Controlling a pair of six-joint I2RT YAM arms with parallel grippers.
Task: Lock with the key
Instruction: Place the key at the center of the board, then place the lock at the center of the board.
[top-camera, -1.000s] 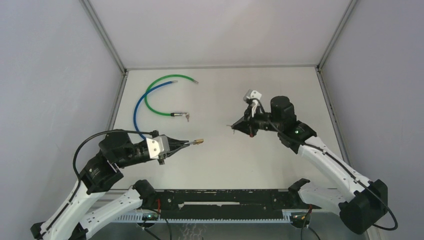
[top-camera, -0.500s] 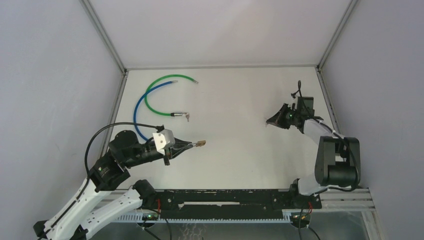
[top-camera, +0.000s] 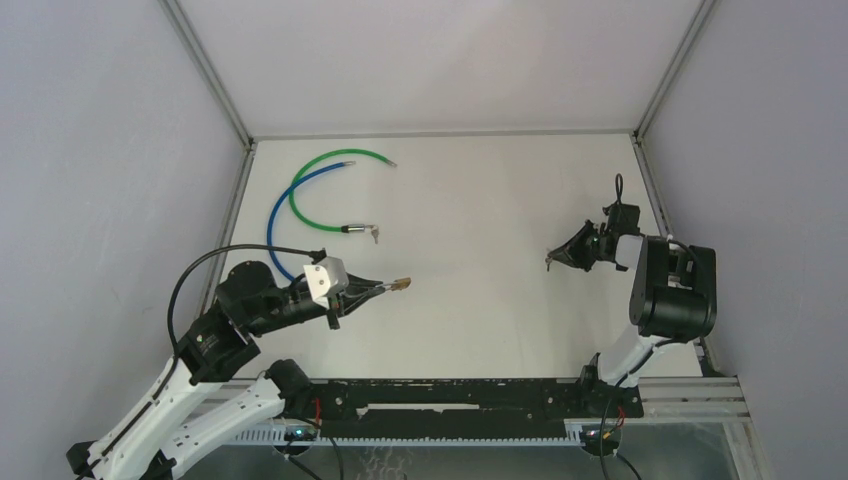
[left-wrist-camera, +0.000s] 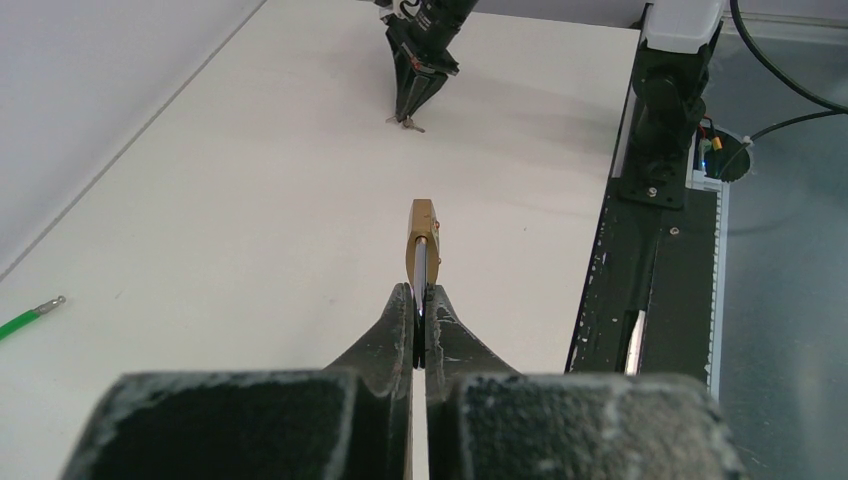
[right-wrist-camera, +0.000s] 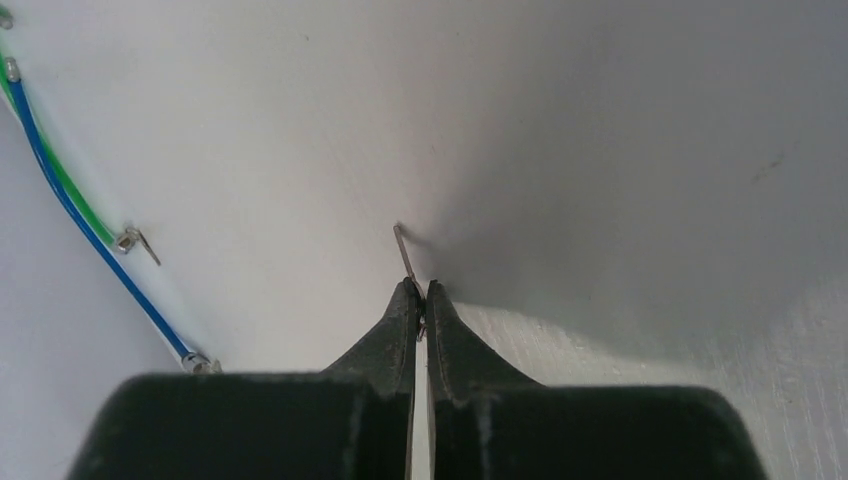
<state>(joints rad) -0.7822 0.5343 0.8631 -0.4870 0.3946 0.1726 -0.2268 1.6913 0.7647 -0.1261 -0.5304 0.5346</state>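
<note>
My left gripper (top-camera: 380, 289) is shut on the shackle of a small brass padlock (top-camera: 400, 285) and holds it above the table at the near left. In the left wrist view the padlock (left-wrist-camera: 421, 240) sticks out edge-on past the closed fingertips (left-wrist-camera: 402, 305). My right gripper (top-camera: 553, 261) is at the right side of the table, shut on a thin metal key (right-wrist-camera: 404, 252) whose blade pokes forward from the tip. In the left wrist view the right gripper (left-wrist-camera: 408, 118) shows far across the table, pointing down.
A green cable (top-camera: 330, 170) and a blue cable (top-camera: 283, 200) curve at the back left, with a small key ring (top-camera: 375, 234) at their end. The cables also show in the right wrist view (right-wrist-camera: 75, 215). Enclosure walls ring the table.
My right arm has swung back to the right side of the table, folding up, with the key in its gripper. My left gripper has tilted slightly with the padlock.
</note>
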